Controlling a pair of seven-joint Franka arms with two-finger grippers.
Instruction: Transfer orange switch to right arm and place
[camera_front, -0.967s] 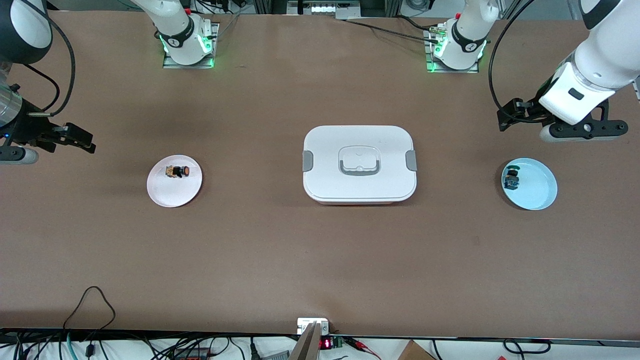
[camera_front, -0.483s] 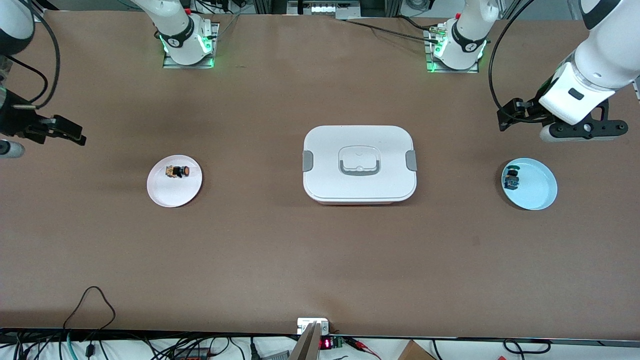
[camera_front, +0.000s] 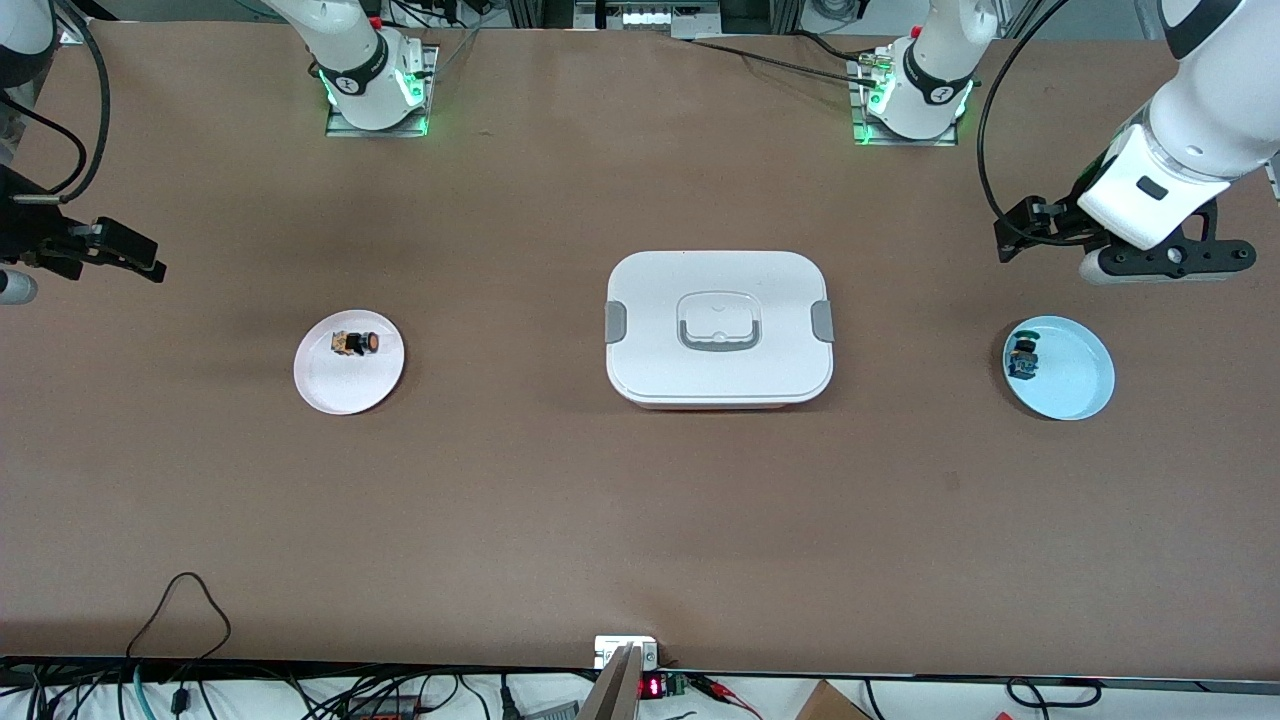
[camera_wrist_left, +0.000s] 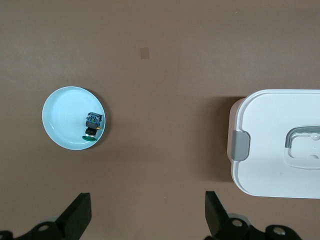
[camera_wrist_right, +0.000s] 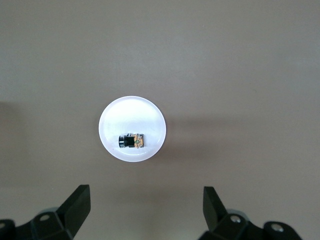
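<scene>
One orange switch on one white plate, two tools, left tool and right tool, fingers apart

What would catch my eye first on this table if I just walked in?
Probably the big white lidded box in the middle of the brown table. Toward each end sits a small plate: a white plate carrying the orange switch, and a pale blue plate carrying a blue-green switch. The open left gripper and right gripper hang over bare table.

Two plates sat on the table, one white and one pale blue, two small switches, one orange-capped and one green-capped, and one white lidded box.
</scene>
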